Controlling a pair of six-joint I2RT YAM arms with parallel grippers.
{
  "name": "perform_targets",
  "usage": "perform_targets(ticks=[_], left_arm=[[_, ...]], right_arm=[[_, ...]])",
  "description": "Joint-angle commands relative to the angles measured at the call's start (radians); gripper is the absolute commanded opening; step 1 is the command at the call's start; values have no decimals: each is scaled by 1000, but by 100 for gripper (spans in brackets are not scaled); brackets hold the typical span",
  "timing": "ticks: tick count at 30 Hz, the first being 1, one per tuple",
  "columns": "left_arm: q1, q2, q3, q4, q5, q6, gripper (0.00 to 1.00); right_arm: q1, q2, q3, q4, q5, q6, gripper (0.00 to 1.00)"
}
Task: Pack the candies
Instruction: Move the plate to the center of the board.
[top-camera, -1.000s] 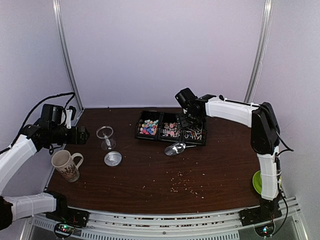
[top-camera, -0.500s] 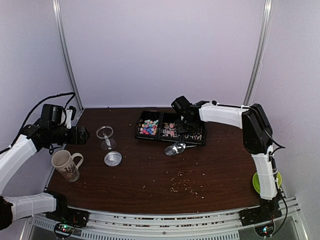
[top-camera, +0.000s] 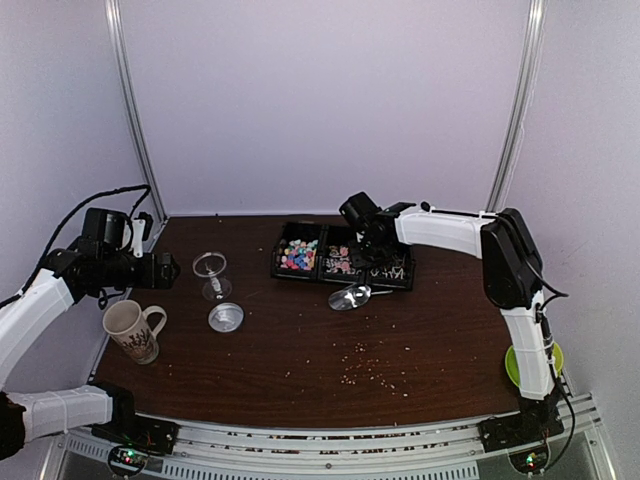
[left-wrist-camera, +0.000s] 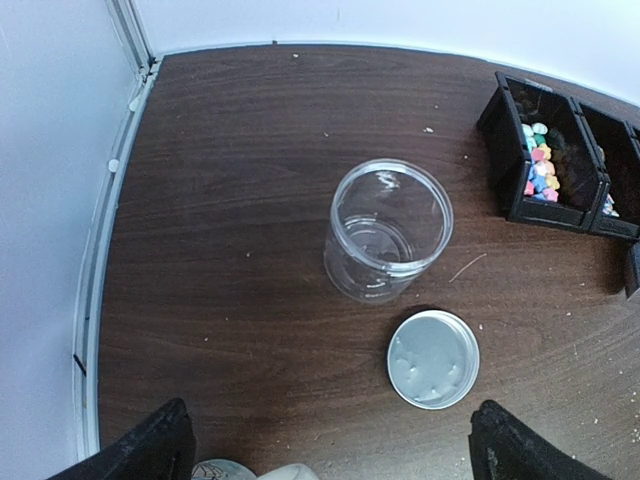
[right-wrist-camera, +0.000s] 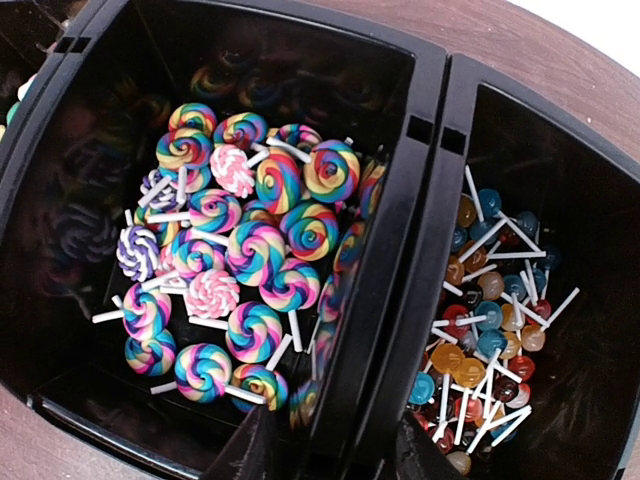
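Table (top-camera: 300, 355): right fingers (right-wrist-camera: 258, 452) parted astride bin divider (right-wrist-camera: 385, 300)

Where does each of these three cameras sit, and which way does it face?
Top external: high behind the arm bases, facing forward and down over the table; left arm and right arm show.
Left wrist: on the left arm, looking steeply down at the jar and lid; its jaws' tips show at the bottom corners.
Right wrist: close above the bins, looking down on lollipops; jaws' tips at the bottom edge.
Shared: top and left wrist both show jar, lid and candies.
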Motion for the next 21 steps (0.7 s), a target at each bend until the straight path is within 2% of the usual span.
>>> perform_targets(ticks=[1, 12, 21], left_arm=[[4, 6, 12, 33, 10, -3, 98], [3, 8, 10, 33, 11, -3, 98], [2, 12, 12, 34, 17, -3, 98]], right_arm=[[14, 27, 32, 10, -16, -80, 36], [62, 91, 123, -6, -25, -245, 32], [78, 93, 135, 15, -49, -344, 33]])
